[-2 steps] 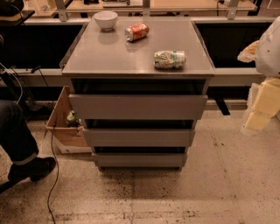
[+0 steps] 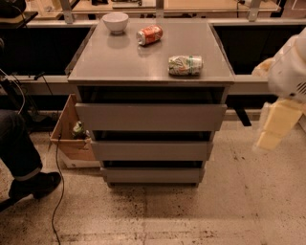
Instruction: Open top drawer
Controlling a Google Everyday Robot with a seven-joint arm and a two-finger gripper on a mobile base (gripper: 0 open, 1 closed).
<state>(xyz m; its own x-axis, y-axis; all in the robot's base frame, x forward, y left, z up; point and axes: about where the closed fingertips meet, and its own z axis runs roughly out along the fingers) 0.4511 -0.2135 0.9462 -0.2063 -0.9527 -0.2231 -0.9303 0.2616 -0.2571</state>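
The gripper (image 2: 271, 130), cream-coloured, hangs in the air at the right, well apart from the grey bench (image 2: 124, 62); it is fully open. The top drawer (image 2: 150, 117) is the widest and uppermost of three grey fronts, with a dark gap above it. On the bench lie a white bowl (image 2: 115, 21), an orange can (image 2: 149, 35) and a crushed can (image 2: 185, 65).

Probably a lab: workbenches (image 2: 201, 5), cable (image 2: 57, 191) on speckled floor (image 2: 239, 206) (cardboard box (image 2: 67, 139) too); claw (image 2: 275, 127) at right edge.
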